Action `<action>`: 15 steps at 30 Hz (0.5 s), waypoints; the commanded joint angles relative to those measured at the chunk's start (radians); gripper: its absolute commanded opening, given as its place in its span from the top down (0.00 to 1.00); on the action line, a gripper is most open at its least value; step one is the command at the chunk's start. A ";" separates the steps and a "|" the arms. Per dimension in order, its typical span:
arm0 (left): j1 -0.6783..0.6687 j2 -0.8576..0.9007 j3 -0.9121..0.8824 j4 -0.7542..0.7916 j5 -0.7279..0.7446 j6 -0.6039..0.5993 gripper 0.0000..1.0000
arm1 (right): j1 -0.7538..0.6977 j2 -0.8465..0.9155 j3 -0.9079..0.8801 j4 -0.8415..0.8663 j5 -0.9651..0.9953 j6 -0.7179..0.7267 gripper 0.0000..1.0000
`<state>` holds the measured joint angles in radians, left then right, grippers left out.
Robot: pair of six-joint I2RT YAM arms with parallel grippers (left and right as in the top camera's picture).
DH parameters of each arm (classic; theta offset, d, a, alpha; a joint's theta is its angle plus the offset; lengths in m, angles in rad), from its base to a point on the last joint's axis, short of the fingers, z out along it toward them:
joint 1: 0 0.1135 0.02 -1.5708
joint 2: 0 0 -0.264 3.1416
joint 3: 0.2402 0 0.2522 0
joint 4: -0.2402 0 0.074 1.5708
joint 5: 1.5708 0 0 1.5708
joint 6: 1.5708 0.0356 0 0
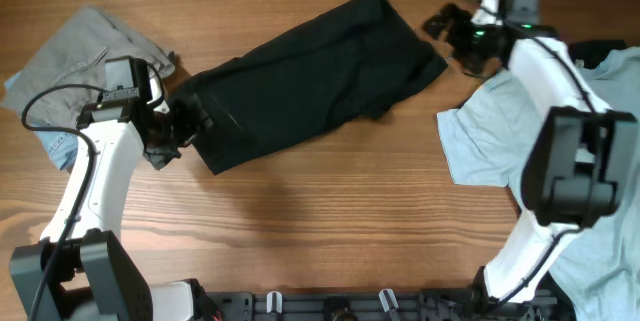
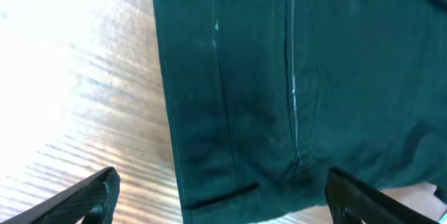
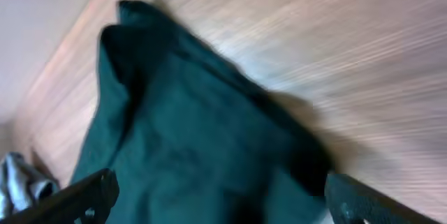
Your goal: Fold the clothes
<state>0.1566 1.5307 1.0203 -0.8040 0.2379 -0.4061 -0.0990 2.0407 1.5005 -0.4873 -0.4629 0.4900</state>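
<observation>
The black shorts-like garment [image 1: 310, 76] lies flat and slanted across the middle of the table. My left gripper [image 1: 172, 129] is open at its lower left end. In the left wrist view the cloth [image 2: 279, 77] looks dark teal, and its hem lies between the spread fingers [image 2: 223, 203]. My right gripper [image 1: 450, 33] is open just off the garment's upper right corner. In the right wrist view the cloth [image 3: 181, 140] lies under the open fingers [image 3: 223, 203]. Neither gripper holds anything.
Grey trousers [image 1: 90, 51] lie at the far left with a blue denim piece [image 1: 60, 146] under their lower edge. A pale blue T-shirt [image 1: 485, 141] lies at the right, under my right arm. Bare wood runs along the table's front.
</observation>
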 commanded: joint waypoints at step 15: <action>-0.192 0.041 -0.134 0.005 -0.121 0.003 0.78 | 0.036 -0.019 -0.027 -0.579 0.419 -0.065 0.95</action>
<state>-0.0650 1.5635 0.8955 -0.7639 0.2249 -0.4042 -0.0227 2.0903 1.4799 -0.9592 -0.2077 0.3725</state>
